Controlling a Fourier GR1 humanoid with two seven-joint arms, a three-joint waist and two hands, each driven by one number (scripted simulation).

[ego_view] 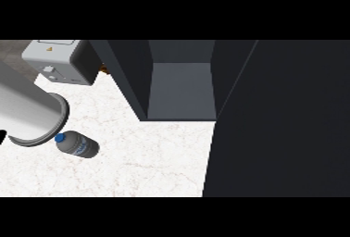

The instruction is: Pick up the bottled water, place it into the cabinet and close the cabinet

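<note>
white marble counter (137, 171), open dark cabinet (181, 88), bottled water (77, 144)

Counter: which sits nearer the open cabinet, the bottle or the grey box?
The grey box, right beside the cabinet's left wall. The blue-capped bottle is well clear of it.

Blue-capped grey bottle (77, 144), white marbled counter (137, 171), dark grey cabinet (181, 88).

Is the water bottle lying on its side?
The bottled water stands upright on the counter, blue cap on top, not lying down. The cabinet stands open with nothing visible inside.
</note>
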